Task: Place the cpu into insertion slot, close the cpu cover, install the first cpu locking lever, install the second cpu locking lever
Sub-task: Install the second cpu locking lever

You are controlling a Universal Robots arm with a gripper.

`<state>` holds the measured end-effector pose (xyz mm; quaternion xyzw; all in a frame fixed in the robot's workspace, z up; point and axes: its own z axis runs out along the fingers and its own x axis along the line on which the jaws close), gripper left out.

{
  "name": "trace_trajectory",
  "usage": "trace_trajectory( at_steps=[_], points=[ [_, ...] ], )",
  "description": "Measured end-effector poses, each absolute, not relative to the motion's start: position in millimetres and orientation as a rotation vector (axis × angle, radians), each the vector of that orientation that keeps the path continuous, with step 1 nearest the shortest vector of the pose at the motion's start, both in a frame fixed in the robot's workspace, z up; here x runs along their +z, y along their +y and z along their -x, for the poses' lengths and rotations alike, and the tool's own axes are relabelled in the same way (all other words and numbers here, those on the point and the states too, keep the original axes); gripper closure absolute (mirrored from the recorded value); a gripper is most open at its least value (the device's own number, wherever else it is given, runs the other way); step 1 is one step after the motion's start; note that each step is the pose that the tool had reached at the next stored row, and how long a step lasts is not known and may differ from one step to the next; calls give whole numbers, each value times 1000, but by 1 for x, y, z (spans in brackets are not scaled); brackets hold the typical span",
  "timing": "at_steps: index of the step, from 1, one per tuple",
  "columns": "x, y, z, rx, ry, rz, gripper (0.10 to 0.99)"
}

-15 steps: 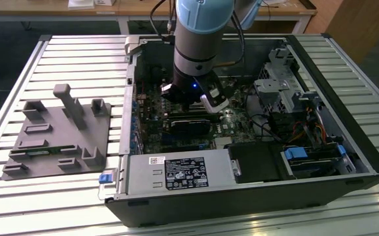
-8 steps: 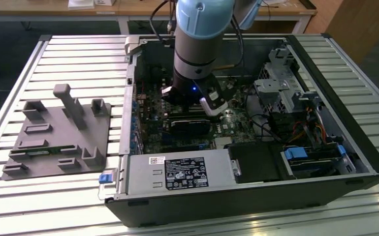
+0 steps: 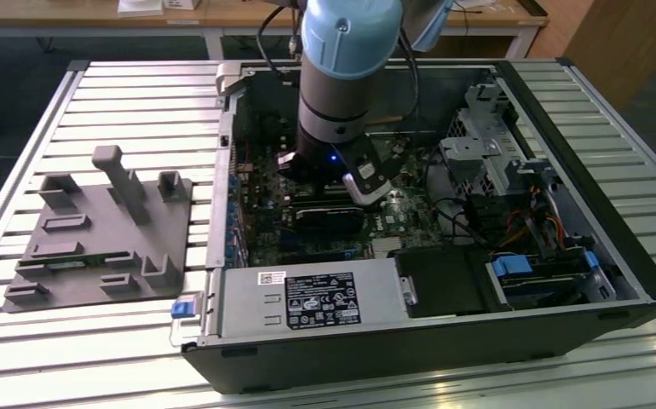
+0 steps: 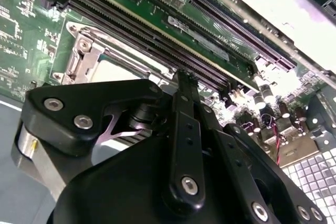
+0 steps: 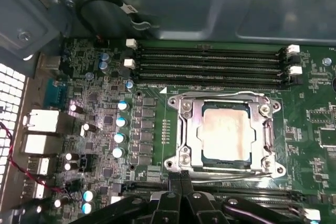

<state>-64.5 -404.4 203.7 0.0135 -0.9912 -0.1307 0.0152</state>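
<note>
The cpu (image 5: 227, 131), with its pale silvery top, lies flat in the socket on the green board. The silver cpu cover (image 5: 189, 129) is down around it, and the chip shows through the cover's window. The insertion slot beneath them is hidden. A thin metal lever rod (image 5: 226, 168) runs along the socket edge nearest my gripper. My gripper (image 5: 181, 178) is shut, its fingertips together right at that edge, with nothing seen between them. In the second wrist view the shut fingers (image 4: 182, 85) point at the socket (image 4: 100, 59). In the exterior view the arm (image 3: 334, 128) reaches down into the open computer case.
Black memory slots (image 5: 210, 61) run beside the socket, and rows of capacitors (image 5: 120, 121) stand on its other side. The case holds a power supply (image 3: 305, 300) and a drive cage (image 3: 490, 141). A grey fixture (image 3: 95, 230) sits on the slatted table at the exterior view's left.
</note>
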Motion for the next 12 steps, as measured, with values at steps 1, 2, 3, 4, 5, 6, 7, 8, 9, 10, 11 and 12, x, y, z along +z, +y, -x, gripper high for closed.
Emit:
trace_trajectory(
  at_steps=[1,2,3,4,5,6,7,8,9,10,11,12],
  points=[
    [203,-404,65,-410,-3084,-41,980],
    [202,-404,66,-412,-3084,-39,980],
    [201,-404,66,-414,-3084,-39,980],
    [200,-404,66,-415,-3084,-38,980],
    [199,-404,66,-418,-3083,-37,980],
    [198,-404,66,-421,-3083,-36,980],
    [198,-404,66,-426,-3082,-36,980],
    [197,-404,66,-431,-3082,-35,980],
    [196,-404,66,-436,-3081,-35,980],
    [196,-404,66,-441,-3081,-35,980],
    [195,-404,66,-446,-3080,-35,980],
    [194,-404,66,-451,-3079,-34,980]
  ],
)
